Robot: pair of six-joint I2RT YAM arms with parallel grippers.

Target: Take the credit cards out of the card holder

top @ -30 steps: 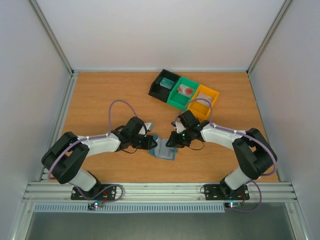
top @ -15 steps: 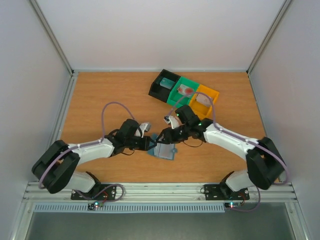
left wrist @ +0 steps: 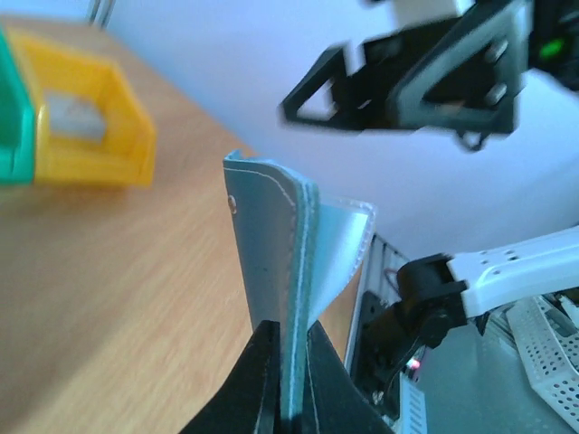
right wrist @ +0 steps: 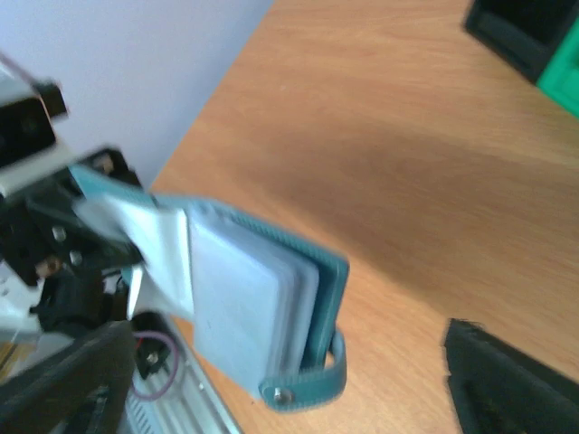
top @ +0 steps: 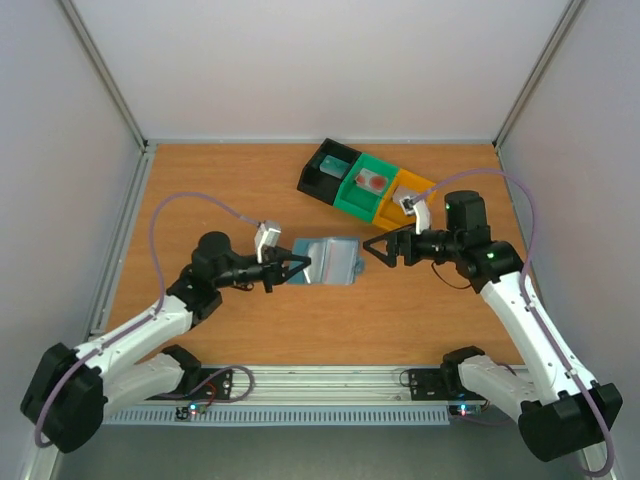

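Bench (top: 200, 190): wooden.
Card holder (top: 330, 262): spread open and lifted off the bench, with pale cards (right wrist: 240, 289) tucked inside.
Left hand (top: 298, 268): pinched tight on the holder's left edge.
Right hand (top: 368, 249): jaws wide and empty, just right of the holder without touching it.
Change: a second ago both hands met at the holder, nearer the front. The right hand has since let go and backed off.

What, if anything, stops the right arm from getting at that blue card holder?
Probably nothing, so yes, it looks reachable. The left gripper holds the card holder by one edge. Its free end faces the open right gripper, with only air between them.
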